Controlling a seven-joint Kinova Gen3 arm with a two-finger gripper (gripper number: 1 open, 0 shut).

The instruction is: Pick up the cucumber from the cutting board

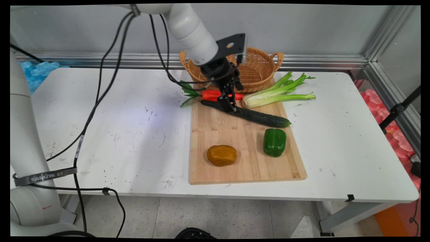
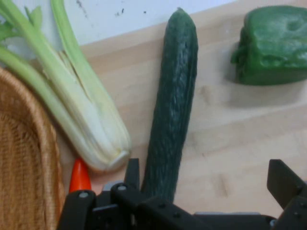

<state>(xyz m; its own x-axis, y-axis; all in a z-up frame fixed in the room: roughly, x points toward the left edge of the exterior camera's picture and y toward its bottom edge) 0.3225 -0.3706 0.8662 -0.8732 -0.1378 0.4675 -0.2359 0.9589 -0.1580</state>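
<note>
My gripper (image 1: 230, 107) is low over the far end of a wooden cutting board (image 1: 245, 169), its fingers open above the left part of a long dark cucumber (image 1: 250, 115). In the hand view the cucumber (image 2: 172, 105) runs up beneath the gap between the fingers, nearer the left finger (image 2: 132, 173), while the right finger (image 2: 285, 182) stands well apart from it; the gripper (image 2: 208, 181) holds nothing. An orange carrot (image 1: 212, 95) lies just behind the cucumber, its tip (image 2: 79, 176) showing beside the left finger.
A celery stalk (image 1: 278, 92) lies at the board's far right, next to a wicker basket (image 1: 258, 67) by the wall. A green pepper (image 1: 274, 142) and an orange-brown lump (image 1: 221, 155) sit on the board's near half. Black cables hang at the left.
</note>
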